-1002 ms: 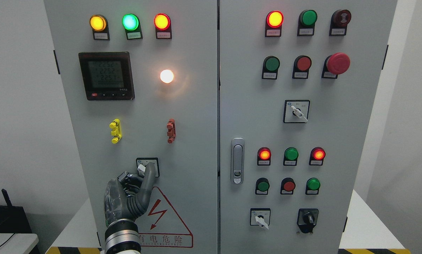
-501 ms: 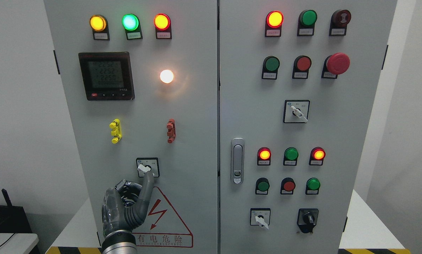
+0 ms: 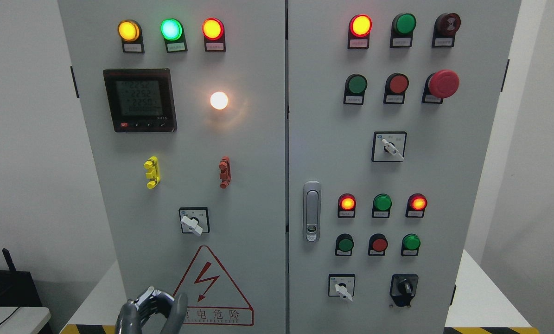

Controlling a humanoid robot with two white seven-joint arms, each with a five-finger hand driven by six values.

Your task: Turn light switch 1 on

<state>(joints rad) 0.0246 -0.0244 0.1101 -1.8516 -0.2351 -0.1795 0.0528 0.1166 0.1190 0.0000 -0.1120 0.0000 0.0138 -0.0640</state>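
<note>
Hand [image 3: 151, 308] drops away now, the left one, sinking to the bottom edge of the head view at lower left, well below where it was a second ago when one finger pressed against the switch [image 3: 194, 221]. Its fingers are curled in loosely and it holds nothing. The right hand is nowhere to be seen.

The switch sits low on the left door, just above the warning triangle [image 3: 212, 287] and below the yellow clip [image 3: 151, 172] and red clip [image 3: 224, 172]. It is fully uncovered now, its white lever pointing down and to the right, tilted across the dial. A second ago the finger hid much of it, so how far the lever turned is hard to say.

The lamp [image 3: 219, 100] glows warm white in the middle of that door, right of the meter [image 3: 140, 100], and it glowed just the same in the earlier views. So the light is on, and the retreat reads as a finish: contact made, hand clearing out, task looking done or very near it.
</note>
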